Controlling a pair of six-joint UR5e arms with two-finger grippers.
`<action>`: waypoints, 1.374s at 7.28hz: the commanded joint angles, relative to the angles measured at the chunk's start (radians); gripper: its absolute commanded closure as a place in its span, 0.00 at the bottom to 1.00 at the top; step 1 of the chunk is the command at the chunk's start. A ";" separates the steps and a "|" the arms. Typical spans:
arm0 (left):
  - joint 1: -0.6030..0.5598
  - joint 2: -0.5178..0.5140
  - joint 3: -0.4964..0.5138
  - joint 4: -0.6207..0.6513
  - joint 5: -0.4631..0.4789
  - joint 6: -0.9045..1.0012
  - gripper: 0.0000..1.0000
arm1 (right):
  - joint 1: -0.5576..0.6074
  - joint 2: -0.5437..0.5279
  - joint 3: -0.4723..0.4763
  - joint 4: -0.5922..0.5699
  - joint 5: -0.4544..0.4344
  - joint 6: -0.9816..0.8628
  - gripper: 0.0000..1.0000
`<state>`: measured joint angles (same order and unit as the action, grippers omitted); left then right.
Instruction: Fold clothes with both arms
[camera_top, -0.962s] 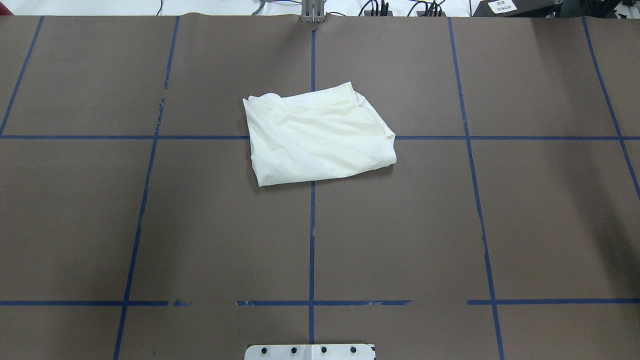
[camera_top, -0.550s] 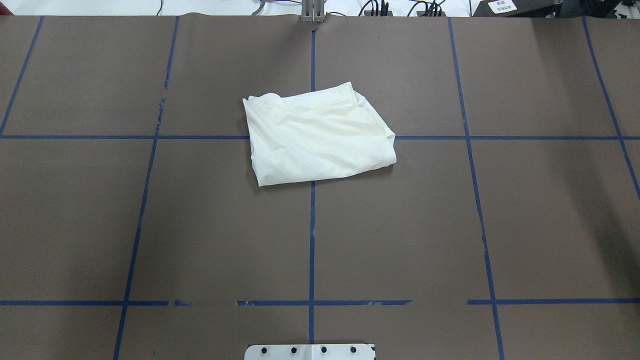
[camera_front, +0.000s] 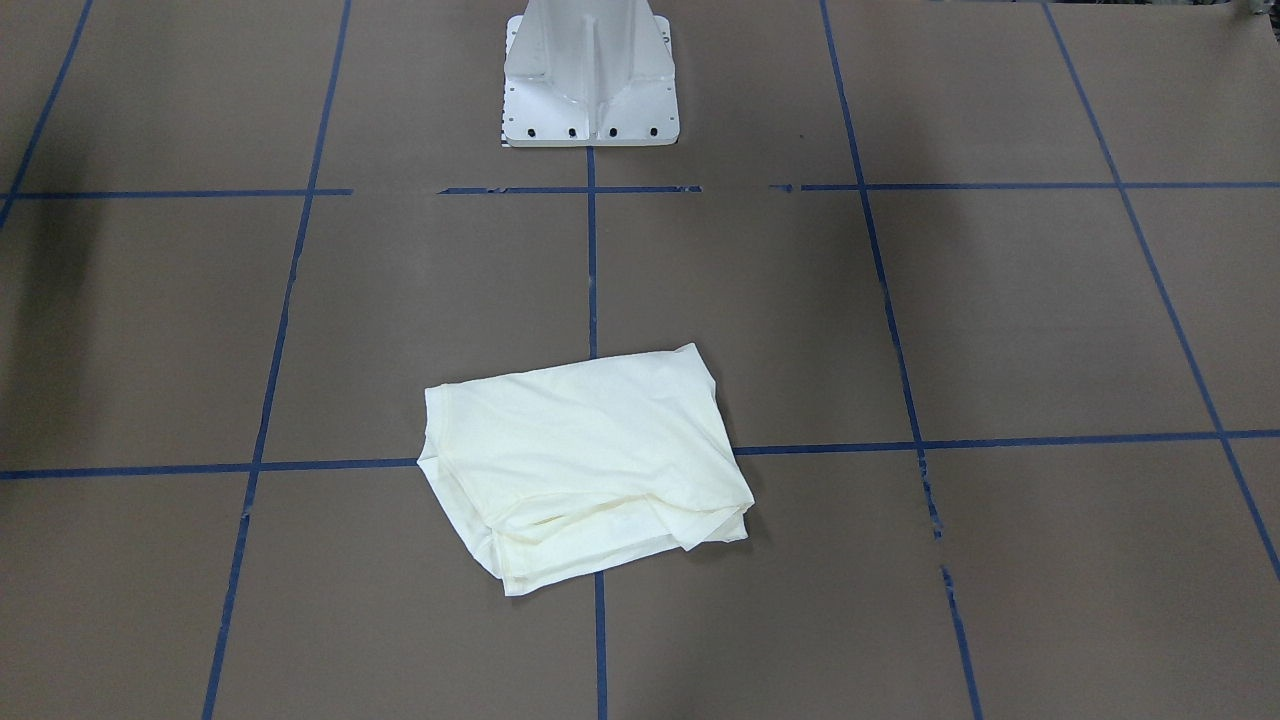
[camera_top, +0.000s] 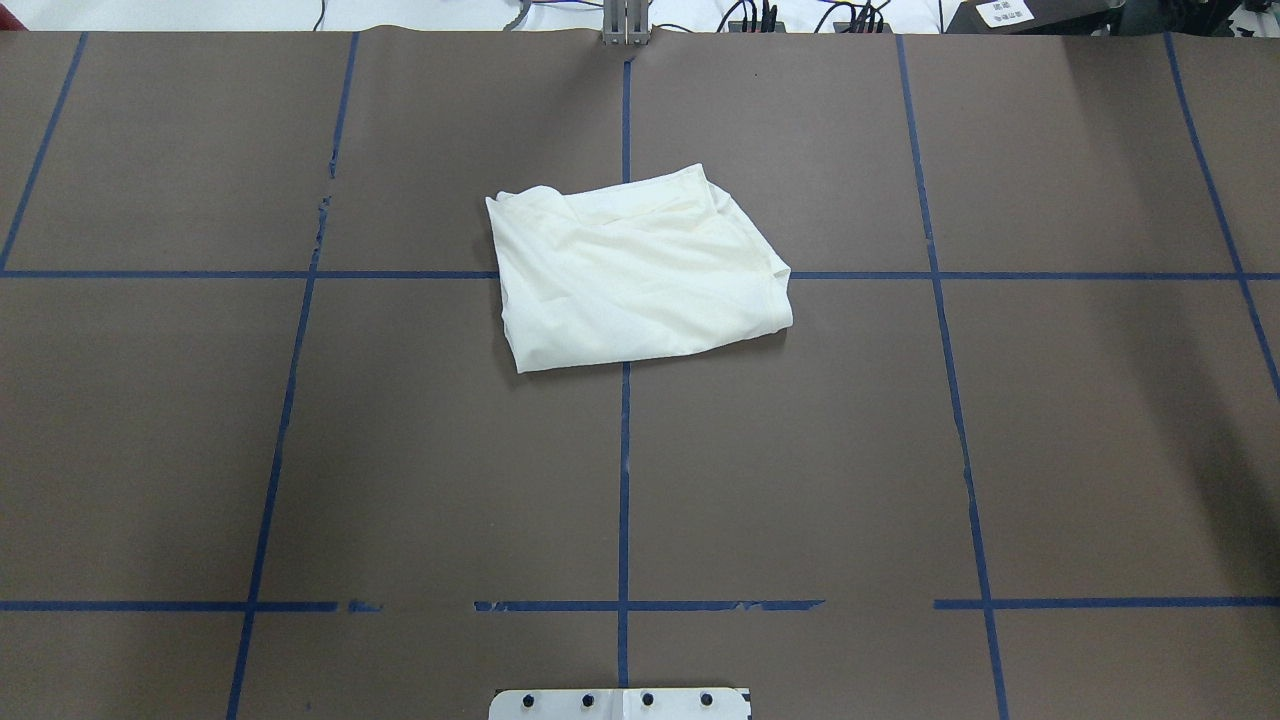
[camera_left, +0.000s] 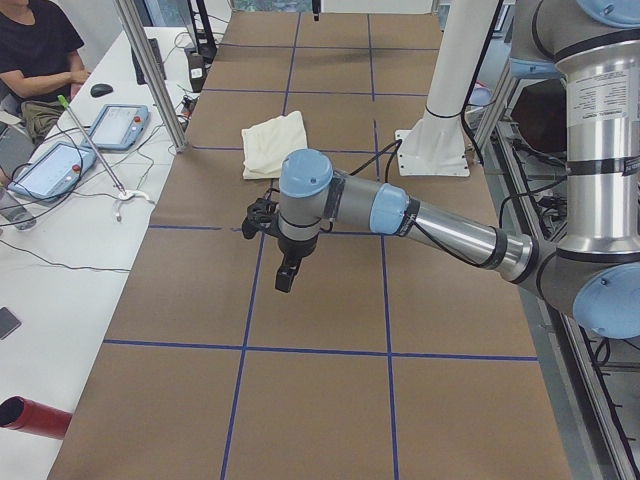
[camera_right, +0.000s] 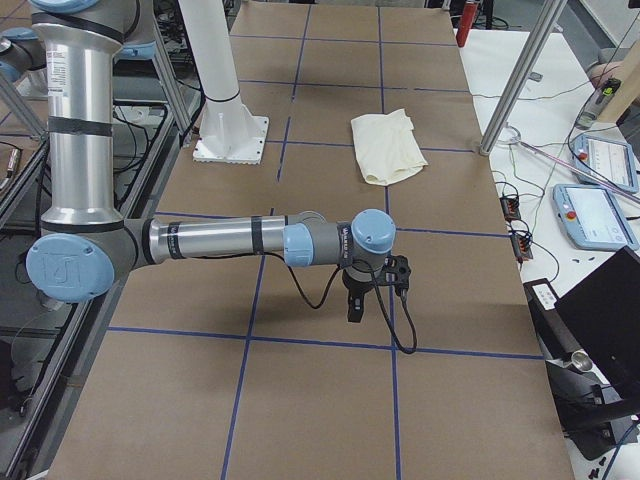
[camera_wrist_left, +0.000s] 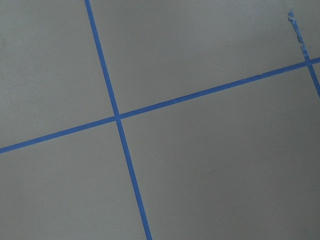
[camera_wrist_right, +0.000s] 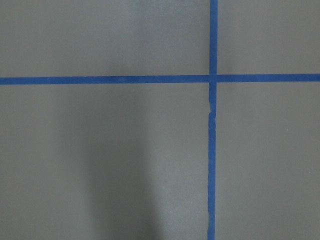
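Observation:
The clothes (camera_top: 640, 275) are one plain cream shirt, folded into a rough rectangle near the table's middle, also visible in the front view (camera_front: 585, 460) and from both ends (camera_left: 275, 143) (camera_right: 388, 147). No print shows. My left gripper (camera_left: 285, 275) hangs above the table's left end, well away from the shirt. My right gripper (camera_right: 354, 305) hangs above the right end, equally far off. Both show only in the side views, and both are open. The wrist views show just brown table and blue tape.
The white pedestal base (camera_front: 590, 80) stands at the robot's side of the table. Blue tape lines (camera_top: 624, 480) grid the brown surface. A seated person (camera_left: 40, 55), tablets (camera_left: 118, 125) and cables lie beyond the far edge, with a red cylinder (camera_left: 30, 418) there too.

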<state>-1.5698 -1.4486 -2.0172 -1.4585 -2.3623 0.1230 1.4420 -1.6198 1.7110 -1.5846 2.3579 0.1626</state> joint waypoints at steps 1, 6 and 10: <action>-0.001 -0.001 0.075 -0.002 -0.046 0.006 0.00 | 0.000 0.000 0.001 -0.001 -0.003 0.001 0.00; 0.002 -0.027 0.178 -0.095 -0.086 0.006 0.00 | 0.000 0.054 -0.007 -0.003 0.006 0.002 0.00; -0.001 -0.010 0.053 -0.091 -0.083 0.003 0.00 | 0.000 0.054 -0.008 -0.001 0.003 0.003 0.00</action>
<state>-1.5705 -1.4635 -1.8893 -1.5572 -2.4486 0.1299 1.4429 -1.5657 1.7035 -1.5851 2.3593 0.1639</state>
